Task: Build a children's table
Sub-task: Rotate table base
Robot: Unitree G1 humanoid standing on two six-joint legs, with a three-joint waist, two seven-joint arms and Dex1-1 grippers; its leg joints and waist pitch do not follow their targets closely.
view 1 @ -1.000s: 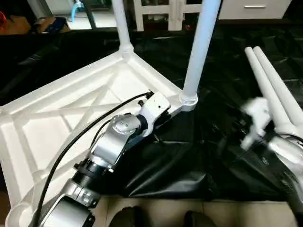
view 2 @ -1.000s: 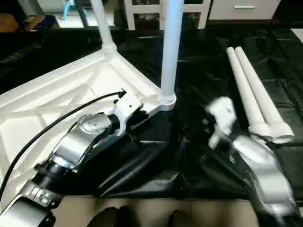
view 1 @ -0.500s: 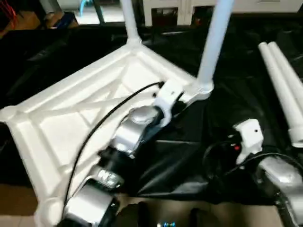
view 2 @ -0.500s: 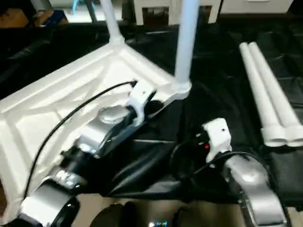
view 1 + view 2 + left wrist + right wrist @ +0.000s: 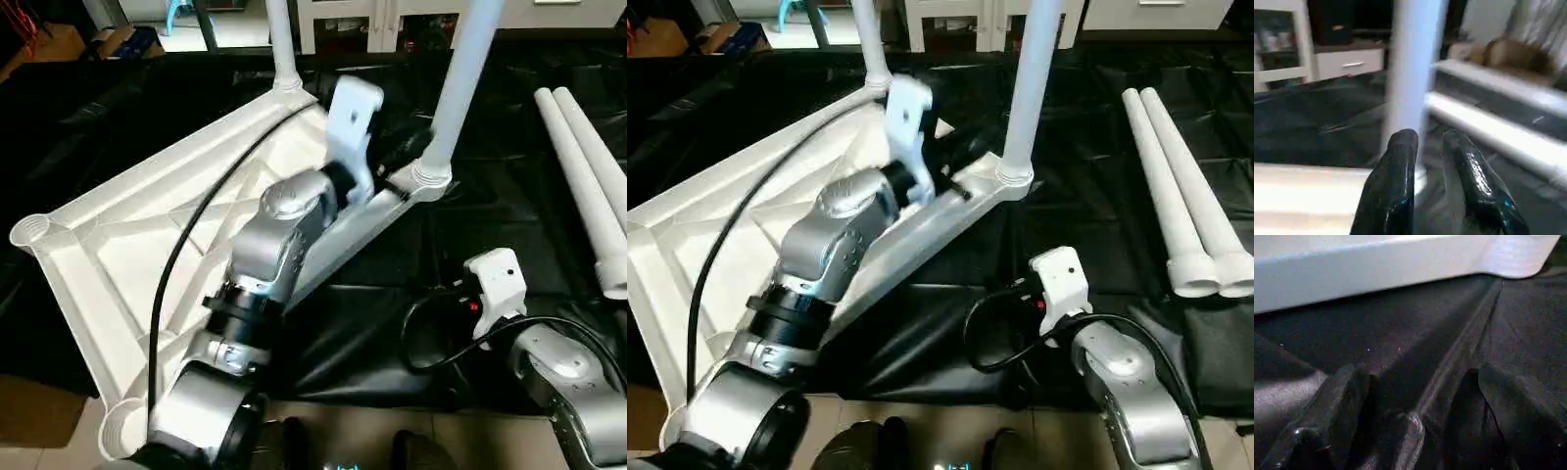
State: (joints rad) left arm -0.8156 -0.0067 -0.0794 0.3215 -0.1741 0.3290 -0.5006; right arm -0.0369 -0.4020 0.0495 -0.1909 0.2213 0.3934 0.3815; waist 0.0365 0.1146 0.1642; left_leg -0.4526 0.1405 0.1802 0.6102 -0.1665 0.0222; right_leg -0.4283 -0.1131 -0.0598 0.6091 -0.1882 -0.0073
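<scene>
On the black sheet [image 5: 509,196] covering the floor, the children's table [image 5: 147,235] is lying upside down with its ribbed underside facing up. Two legs are standing upright in its far corner sockets, the far leg [image 5: 281,44] and the near leg [image 5: 460,78], while the two sockets on the robot's side [image 5: 29,231] are sitting empty. Two spare legs [image 5: 1176,186] are lying side by side on the sheet, well apart to the right. The left gripper [image 5: 1425,161] is now hovering just beside the base of the near leg, its fingers [image 5: 1396,171] standing slightly apart with nothing between them; a second ago it was lower, against the top's rim and squeezed together. The right gripper [image 5: 1415,396] is hanging low over the sheet near the top's front edge [image 5: 1376,269], its fingers wide apart and holding nothing. Open sheet is stretching between the top's corner and the spare legs.
</scene>
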